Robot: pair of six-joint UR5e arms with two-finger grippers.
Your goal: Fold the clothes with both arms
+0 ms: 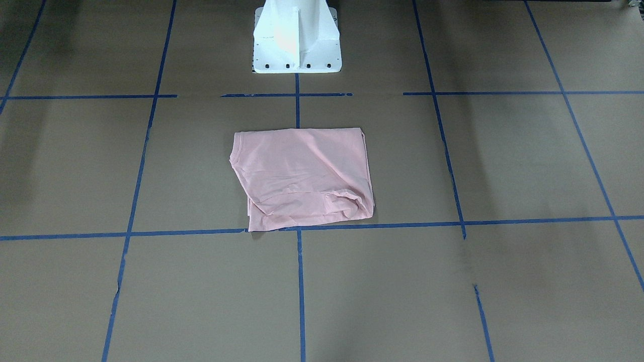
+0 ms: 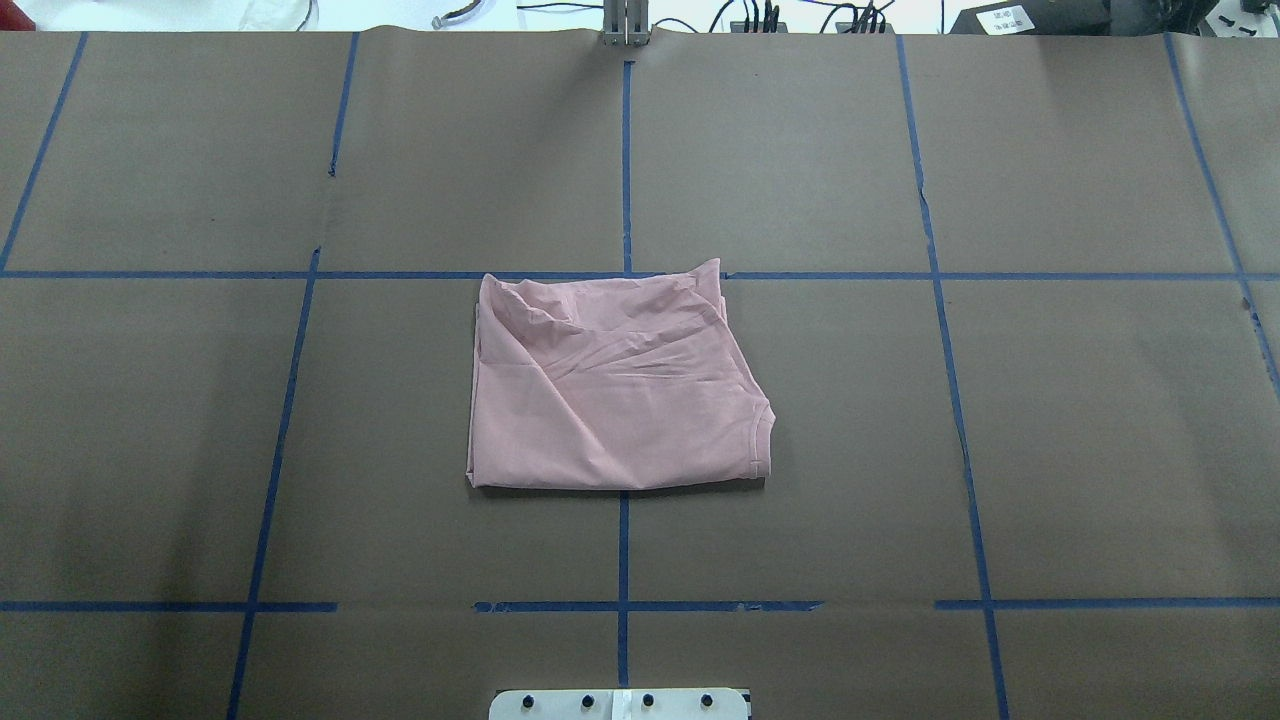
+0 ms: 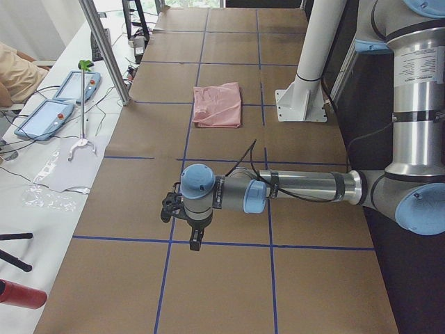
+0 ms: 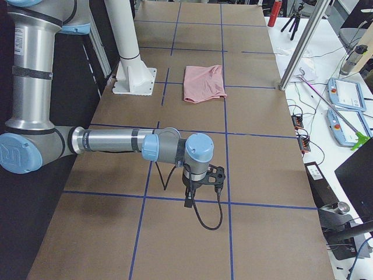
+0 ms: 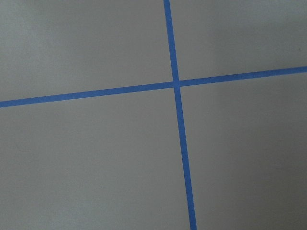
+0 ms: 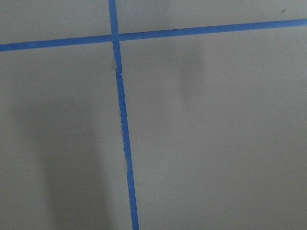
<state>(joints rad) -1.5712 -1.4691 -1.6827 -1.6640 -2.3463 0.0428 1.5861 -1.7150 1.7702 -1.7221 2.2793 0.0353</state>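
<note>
The pale pink T-shirt (image 1: 302,176) lies folded into a rough rectangle at the table's middle, plain side up, print hidden. It also shows in the overhead view (image 2: 610,390), its collar at the right edge, bunched folds at its far edge. Both arms are away from it, held over the table's ends. The left gripper (image 3: 172,207) shows only in the left side view, the right gripper (image 4: 217,175) only in the right side view. I cannot tell whether either is open or shut. Nothing hangs from either. Both wrist views show only paper and tape.
Brown paper with a blue tape grid (image 2: 625,275) covers the table. The white pedestal (image 1: 296,37) stands behind the shirt. Tablets, cables and a metal post (image 3: 104,52) sit on the white bench beyond the far edge. A person's arm (image 3: 17,73) shows there.
</note>
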